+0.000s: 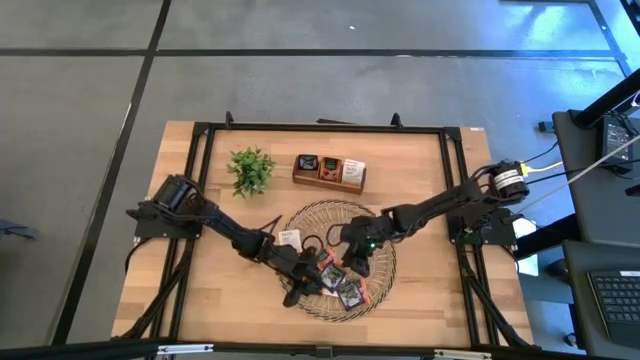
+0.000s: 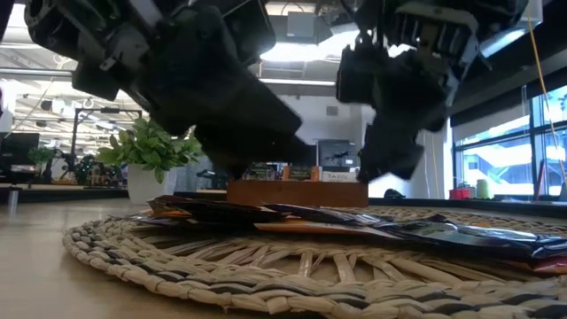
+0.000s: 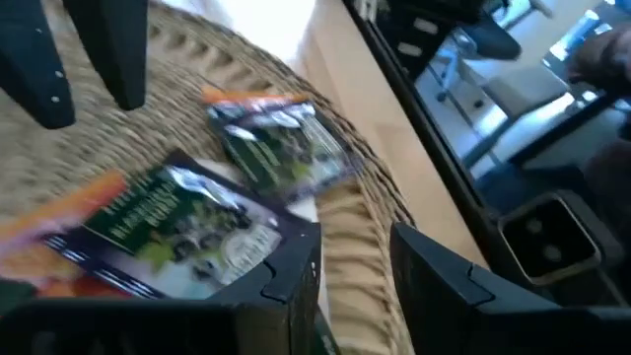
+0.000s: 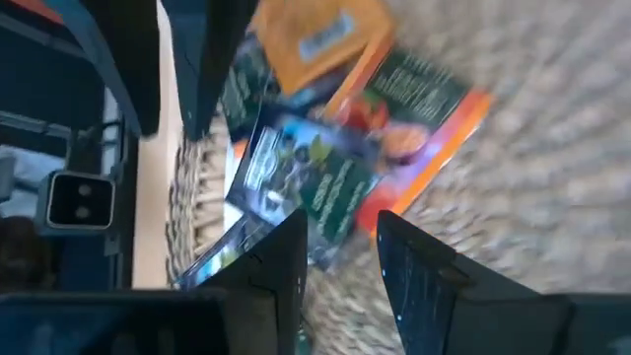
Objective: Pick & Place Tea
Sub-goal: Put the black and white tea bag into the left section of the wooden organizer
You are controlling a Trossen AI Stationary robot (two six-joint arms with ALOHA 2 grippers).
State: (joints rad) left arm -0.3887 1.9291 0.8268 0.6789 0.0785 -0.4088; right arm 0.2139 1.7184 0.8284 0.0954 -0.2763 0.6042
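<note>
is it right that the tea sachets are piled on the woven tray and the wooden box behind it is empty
Not quite. The tea sachets do lie on the woven tray, but the wooden box behind it is not empty: the high view shows sachets standing in its compartments.

Glossy foil-like tea sachets [image 1: 342, 285] on rough woven tray [image 1: 310, 215]; smooth wooden table [image 1: 420, 180]

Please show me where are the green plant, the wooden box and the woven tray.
green plant [image 1: 250, 169], high view, middle of its leaves
wooden box [image 1: 329, 172], high view, its middle compartment
woven tray [image 1: 318, 213], high view, bare weave near its far rim
</note>
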